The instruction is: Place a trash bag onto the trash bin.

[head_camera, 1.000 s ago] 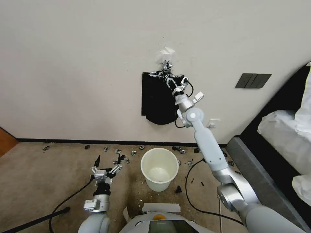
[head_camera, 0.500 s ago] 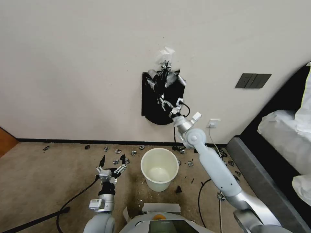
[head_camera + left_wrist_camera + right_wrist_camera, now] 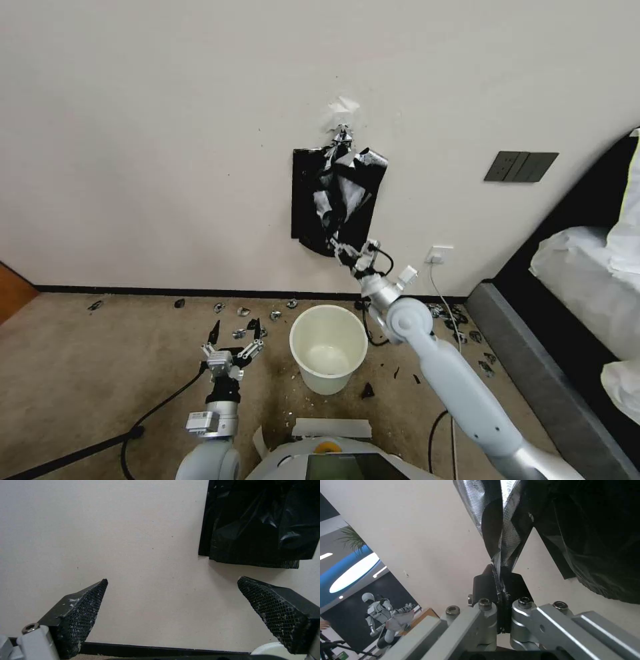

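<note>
Black glossy plastic, the trash bag (image 3: 343, 193) hangs stretched down the wall, its top at a taped hook and its lower end pinched in the right gripper (image 3: 348, 251), whose jaws are pressed together on a thin fold of film, as the right wrist view shows (image 3: 501, 555). Held taut like this, the bag looks to be being pulled free of the flat sheaf of bags (image 3: 310, 213) hanging behind it, so that 1 bag comes away alone. The left gripper (image 3: 233, 340) waits low above the floor beside the trash bin (image 3: 328, 348), its fingers spread wide, probably ready to take a share of the bag once it is free. The cream-white bin stands upright and open on the beige carpet (image 3: 80, 373), near the wall and below the bag. Small black and silver scraps (image 3: 243, 312) lie scattered along the dark skirting. A dark switch plate (image 3: 520, 166) sits on the pale wall, and a bed with white bedding (image 3: 587, 267) stands on the robot's right
</note>
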Available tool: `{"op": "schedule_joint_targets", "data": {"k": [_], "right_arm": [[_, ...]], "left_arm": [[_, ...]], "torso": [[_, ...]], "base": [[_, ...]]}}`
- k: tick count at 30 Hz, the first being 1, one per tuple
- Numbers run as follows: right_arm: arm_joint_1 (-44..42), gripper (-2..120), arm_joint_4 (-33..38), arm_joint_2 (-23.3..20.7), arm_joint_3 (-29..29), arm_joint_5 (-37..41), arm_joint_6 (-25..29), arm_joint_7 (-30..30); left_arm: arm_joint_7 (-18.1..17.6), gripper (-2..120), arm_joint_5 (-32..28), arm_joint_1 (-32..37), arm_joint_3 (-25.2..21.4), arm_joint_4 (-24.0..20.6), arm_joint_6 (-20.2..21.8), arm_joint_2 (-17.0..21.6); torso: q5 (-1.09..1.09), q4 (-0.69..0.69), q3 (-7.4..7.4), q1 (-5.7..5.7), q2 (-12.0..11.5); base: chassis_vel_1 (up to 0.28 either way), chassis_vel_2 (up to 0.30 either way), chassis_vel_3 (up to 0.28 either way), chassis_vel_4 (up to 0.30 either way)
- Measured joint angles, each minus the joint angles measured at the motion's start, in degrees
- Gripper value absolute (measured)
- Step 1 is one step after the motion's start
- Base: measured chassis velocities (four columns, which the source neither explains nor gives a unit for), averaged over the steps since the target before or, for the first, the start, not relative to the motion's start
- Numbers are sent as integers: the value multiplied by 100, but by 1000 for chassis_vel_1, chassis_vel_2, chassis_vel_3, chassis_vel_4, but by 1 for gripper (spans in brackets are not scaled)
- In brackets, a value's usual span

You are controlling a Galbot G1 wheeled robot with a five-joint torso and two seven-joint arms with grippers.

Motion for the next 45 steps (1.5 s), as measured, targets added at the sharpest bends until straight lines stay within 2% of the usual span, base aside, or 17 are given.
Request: {"op": "schedule_joint_targets", "data": {"k": [9, 13, 17, 33, 42, 44, 45], "right_arm": [[-411, 0, 268, -90, 23, -421, 4, -43], [-716, 0, 423, -202, -19, -925, 84, -169], [-858, 0, 470, -228, -24, -1113, 131, -212], [-1078, 0, 510, -347, -67, -1630, 296, -281], [-1298, 0, 517, -416, -37, -2247, 357, -192], [-1407, 9, 551, -457, 16, -2440, 341, -155], [-1407, 9, 551, -457, 16, -2440, 341, -155]], "left_arm": [[3, 100, -10, 0, 27, -36, -16, 28], [3, 100, -10, 5, 58, -42, -19, 28], [4, 100, -10, 1, 80, -44, -19, 30], [6, 100, -4, -48, 144, -2, -18, 39], [6, 100, 3, -99, 206, 57, -7, 27], [4, 100, 19, -135, 247, 71, 9, 8], [4, 100, 19, -135, 247, 71, 9, 8]], "torso": [[0, 0, 0, 0, 0], [0, 0, 0, 0, 0], [0, 0, 0, 0, 0], [0, 0, 0, 0, 0], [0, 0, 0, 0, 0], [0, 0, 0, 0, 0], [0, 0, 0, 0, 0]], "base": [[0, 0, 0, 0], [0, 0, 0, 0], [0, 0, 0, 0], [0, 0, 0, 0], [0, 0, 0, 0], [0, 0, 0, 0], [0, 0, 0, 0]]}}
